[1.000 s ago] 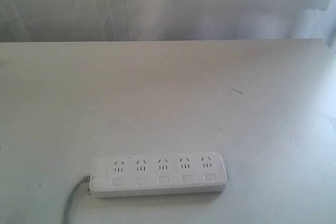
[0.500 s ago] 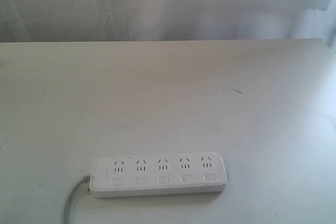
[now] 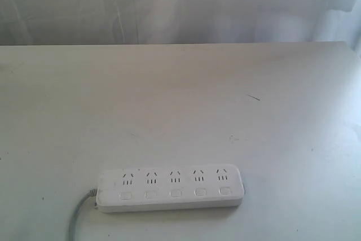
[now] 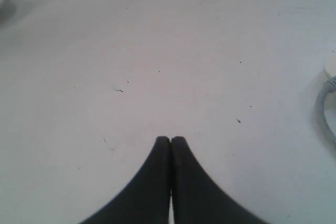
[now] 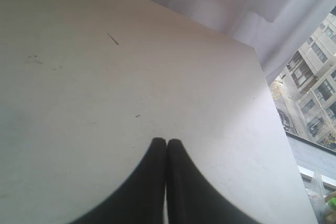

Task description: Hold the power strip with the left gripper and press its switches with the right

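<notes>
The white power strip (image 3: 171,188) lies flat near the table's front edge, a row of sockets along it and its switches (image 3: 175,193) in a row beneath them. Its grey cord (image 3: 76,218) leaves the left end. Neither arm shows in the exterior view. In the left wrist view my left gripper (image 4: 170,139) is shut over bare table, holding nothing, with the grey cord (image 4: 326,109) and a corner of the power strip (image 4: 331,65) at the frame's edge. My right gripper (image 5: 166,141) is shut too, above bare table, with nothing between its tips.
The white table (image 3: 180,105) stretches back to a pale curtain (image 3: 180,4). A small dark mark (image 3: 254,97) lies on the table right of centre. The right wrist view shows the table's edge (image 5: 273,114) and a window with buildings (image 5: 310,66) beyond.
</notes>
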You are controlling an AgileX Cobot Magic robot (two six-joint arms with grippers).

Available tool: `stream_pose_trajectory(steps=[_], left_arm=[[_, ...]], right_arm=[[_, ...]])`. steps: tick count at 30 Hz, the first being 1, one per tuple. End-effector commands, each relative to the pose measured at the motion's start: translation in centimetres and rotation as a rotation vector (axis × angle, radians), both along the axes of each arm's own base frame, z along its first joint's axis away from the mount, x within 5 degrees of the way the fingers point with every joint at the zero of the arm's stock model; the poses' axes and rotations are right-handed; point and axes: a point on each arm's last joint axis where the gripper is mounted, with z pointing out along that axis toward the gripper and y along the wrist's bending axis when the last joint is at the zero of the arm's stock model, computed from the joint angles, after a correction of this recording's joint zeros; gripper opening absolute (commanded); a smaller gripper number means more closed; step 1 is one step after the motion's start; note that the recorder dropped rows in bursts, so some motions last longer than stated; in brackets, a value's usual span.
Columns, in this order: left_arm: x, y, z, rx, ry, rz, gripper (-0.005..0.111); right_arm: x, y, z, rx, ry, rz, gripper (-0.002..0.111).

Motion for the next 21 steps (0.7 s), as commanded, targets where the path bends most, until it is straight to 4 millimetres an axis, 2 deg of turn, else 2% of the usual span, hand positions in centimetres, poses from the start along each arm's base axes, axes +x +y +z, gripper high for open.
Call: stream_pose_trajectory(steps=[1, 5, 10, 16, 21], left_arm=[[-0.01, -0.10, -0.06, 0.009, -0.003, -0.018, 0.000], [-0.01, -0.10, -0.06, 0.009, -0.003, -0.018, 0.000], [-0.01, -0.09, -0.06, 0.011, -0.003, -0.017, 0.000], [-0.01, -0.09, -0.06, 0.011, -0.003, -0.017, 0.000], [-0.01, -0.09, -0.06, 0.011, -0.003, -0.017, 0.000]], right_arm=[[0.00, -0.03, 0.04, 0.004, -0.010, -0.007, 0.000], [0.00, -0.03, 0.04, 0.004, -0.010, -0.007, 0.000], [0.04, -0.04, 0.21, 0.089, -0.027, -0.031, 0.000], [0.16, -0.06, 0.74, 0.281, -0.083, -0.077, 0.000], [0.18, -0.08, 0.80, 0.273, -0.091, -0.076, 0.000]])
